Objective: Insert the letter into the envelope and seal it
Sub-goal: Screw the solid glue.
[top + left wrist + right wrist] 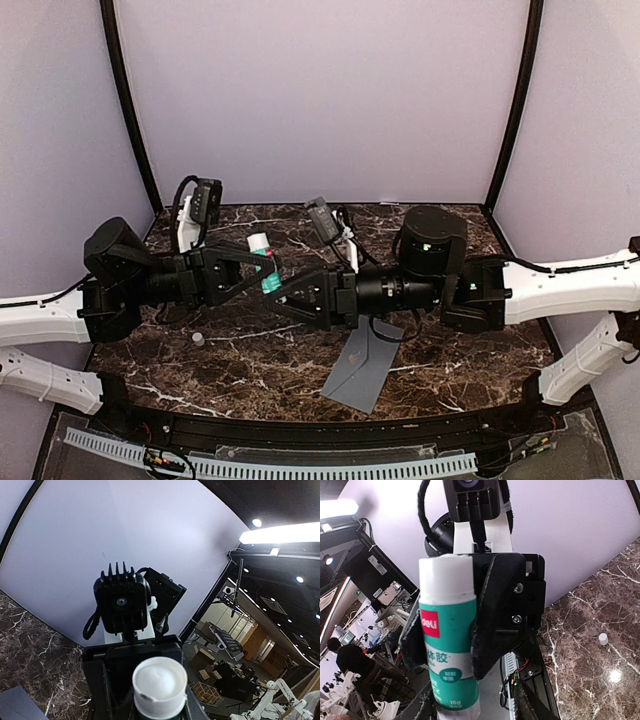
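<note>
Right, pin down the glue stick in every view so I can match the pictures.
Top external: glue stick left of centre, between the tips of the two arms.
Left wrist: bottom centre, its round white end facing the camera.
Right wrist: left of centre, vertical in the picture, green label showing.
Shared landmark: the dark marble table, at lower left in the left wrist view and at right in the right wrist view.

Top external: fixed above and behind the arm bases, tilted down across the marble table [450, 350] toward the back wall [320, 100], far enough to take in both arms. Left wrist: right behind the glue stick [159, 685], aimed upward past the opposite camera housing [122, 602]. Right wrist: close against the stick's label, facing the left gripper [450, 630]. Shared by all three: the stick.
</note>
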